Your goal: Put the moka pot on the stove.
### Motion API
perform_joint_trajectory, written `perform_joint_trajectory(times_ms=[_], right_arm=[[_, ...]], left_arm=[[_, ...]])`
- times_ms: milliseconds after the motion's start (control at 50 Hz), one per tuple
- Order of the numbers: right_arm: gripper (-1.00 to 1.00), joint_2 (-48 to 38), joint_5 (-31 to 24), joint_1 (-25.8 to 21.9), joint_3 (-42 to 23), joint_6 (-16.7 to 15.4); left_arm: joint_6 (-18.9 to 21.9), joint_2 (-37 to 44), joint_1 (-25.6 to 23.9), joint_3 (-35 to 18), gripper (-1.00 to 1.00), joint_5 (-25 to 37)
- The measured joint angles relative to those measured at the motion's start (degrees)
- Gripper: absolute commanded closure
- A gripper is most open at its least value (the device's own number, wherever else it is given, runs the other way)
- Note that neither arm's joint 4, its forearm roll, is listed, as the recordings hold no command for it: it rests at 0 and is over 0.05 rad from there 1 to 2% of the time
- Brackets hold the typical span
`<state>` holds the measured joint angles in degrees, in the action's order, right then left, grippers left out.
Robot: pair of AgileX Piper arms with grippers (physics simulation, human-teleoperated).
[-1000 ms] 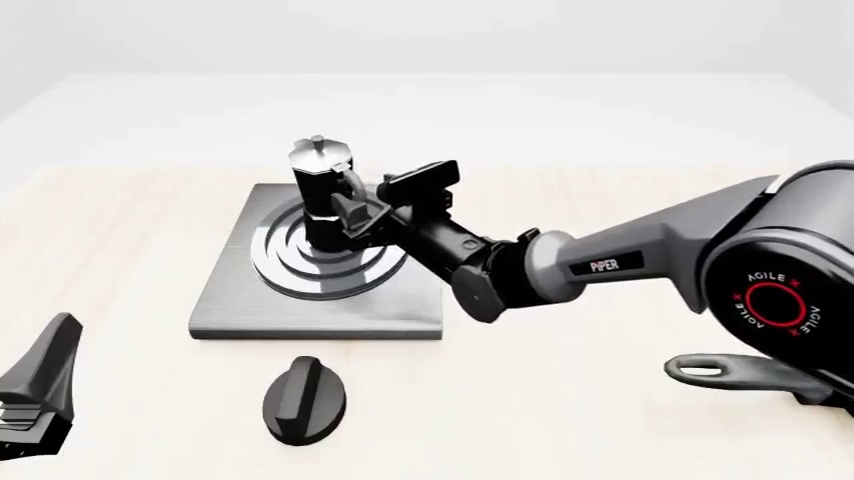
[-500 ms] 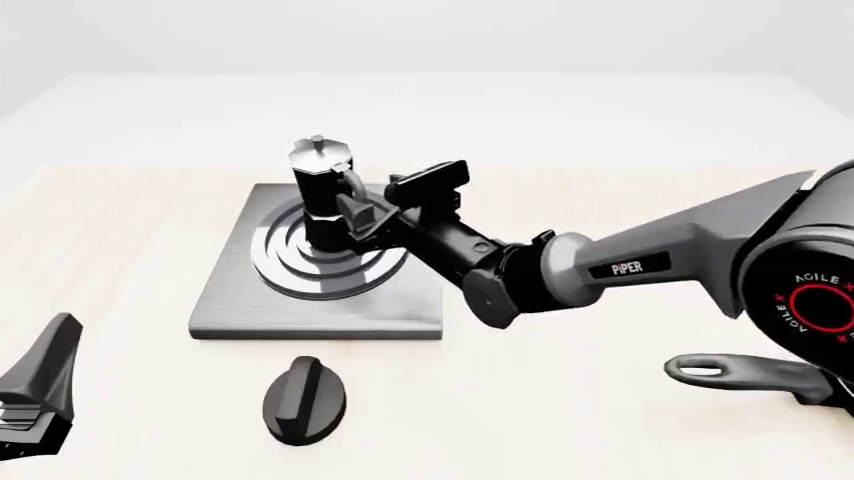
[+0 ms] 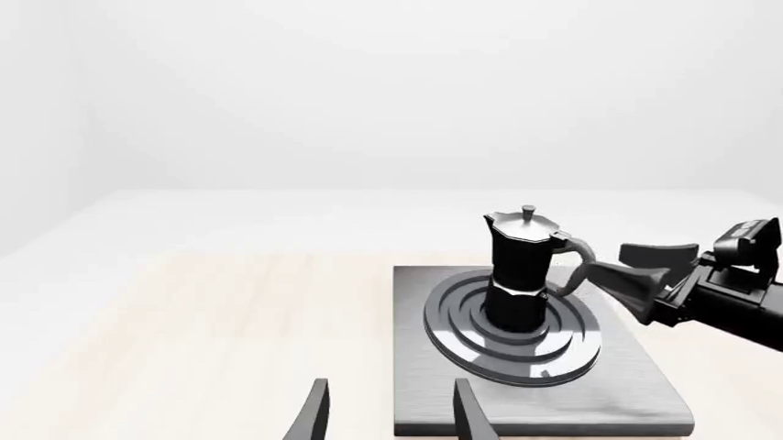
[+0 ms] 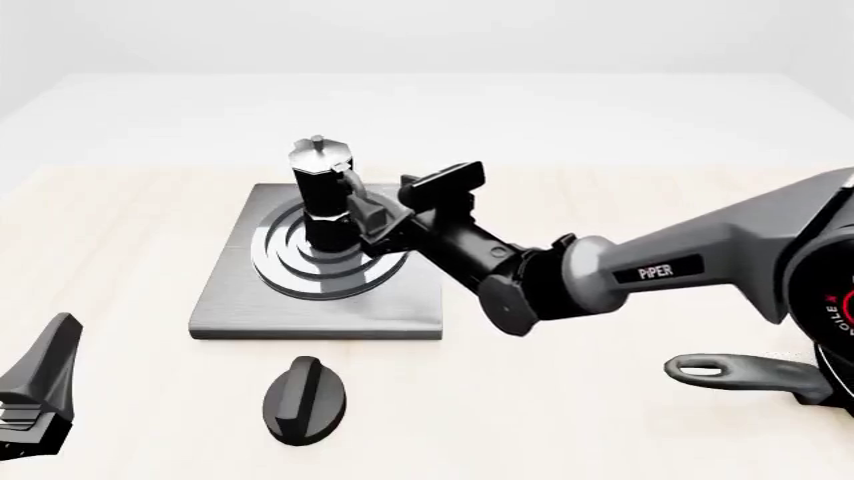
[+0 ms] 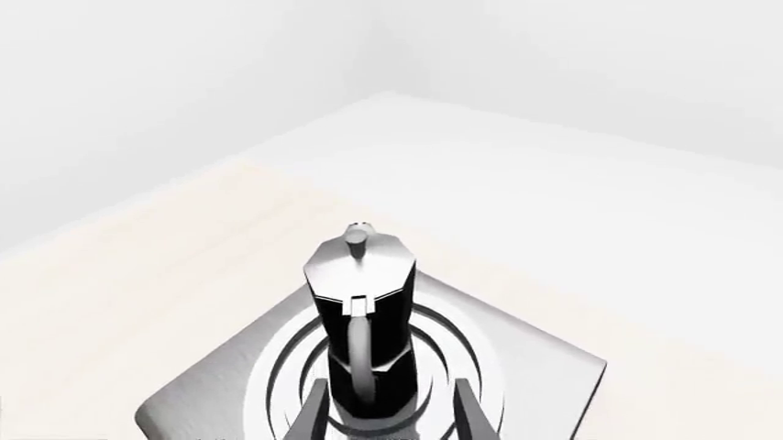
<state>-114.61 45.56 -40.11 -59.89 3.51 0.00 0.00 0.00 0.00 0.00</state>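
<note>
The right end effector (image 4: 378, 222), at centre frame in the front view, has its two fingers spread apart and holds nothing: the right wrist view shows both finger (image 5: 314, 412) tips at the bottom edge, one on each side of the pot's handle with a visible gap to it, and the left wrist view shows the dark pointed tips just beside the handle, at the right of that frame, not pressing on it. The left end effector (image 4: 38, 395) sits in the lower left corner of the front view, cut off by the frame edge; its two fingers stand apart with nothing between them, as the left wrist view confirms at its bottom edge. The moka pot (image 4: 324, 196) stands upright at the middle of the stove (image 4: 240, 296), left of centre in the front view, on the ring burner. Its body is faceted and glossy black, narrowing at the waist, with a silver lid, a small knob on top and a curved handle facing the right arm. The stove is a flat square plate of brushed grey metal with shiny concentric rings, much wider than the pot. A black oval knob (image 4: 304, 398) with a raised ridge lies on the pale wood-grain surface (image 4: 120, 230) below the stove, apart from it. At lower right a black pan handle (image 4: 727, 371) with a loop end lies in plain view below the right arm.
</note>
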Motion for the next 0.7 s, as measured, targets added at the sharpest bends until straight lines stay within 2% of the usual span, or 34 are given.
perform_joint_trajectory(times_ms=[700], right_arm=[[-1.00,4.18,3.95,2.38,7.32,0.60]], left_arm=[[0.00,0.00,0.00,0.00,-1.00,0.00]])
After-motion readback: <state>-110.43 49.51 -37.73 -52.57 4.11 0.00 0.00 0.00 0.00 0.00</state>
